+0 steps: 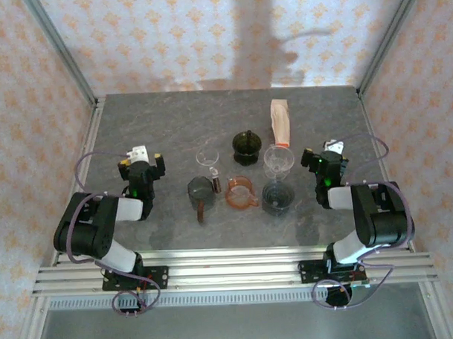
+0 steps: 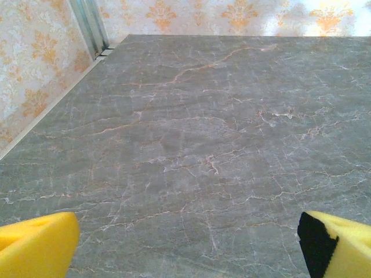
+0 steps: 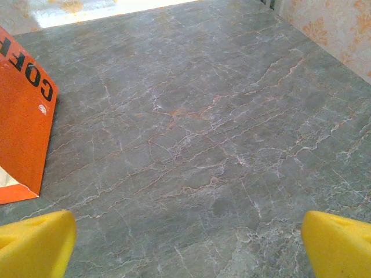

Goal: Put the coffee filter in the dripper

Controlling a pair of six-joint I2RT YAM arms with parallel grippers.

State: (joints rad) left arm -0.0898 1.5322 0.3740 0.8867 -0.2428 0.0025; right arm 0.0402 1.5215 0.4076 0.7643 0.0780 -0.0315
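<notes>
A beige pack of coffee filters (image 1: 280, 120) with an orange end lies flat at the back right of the table; its orange end (image 3: 23, 119) shows at the left of the right wrist view. Several dripper-like cones stand mid-table: a dark grey one (image 1: 200, 189), an amber one with a handle (image 1: 241, 193), a dark one (image 1: 276, 197) and a clear one (image 1: 278, 160). I cannot tell which is the dripper of the task. My left gripper (image 1: 143, 159) (image 2: 188, 249) is open over bare table, left of them. My right gripper (image 1: 325, 156) (image 3: 188, 246) is open to their right, holding nothing.
A small clear glass (image 1: 208, 158) and a black lidded piece (image 1: 246, 146) stand behind the cones. The grey marble table (image 1: 165, 119) is walled by patterned panels with metal posts (image 1: 66, 56) at the corners. Bare table lies ahead of each gripper.
</notes>
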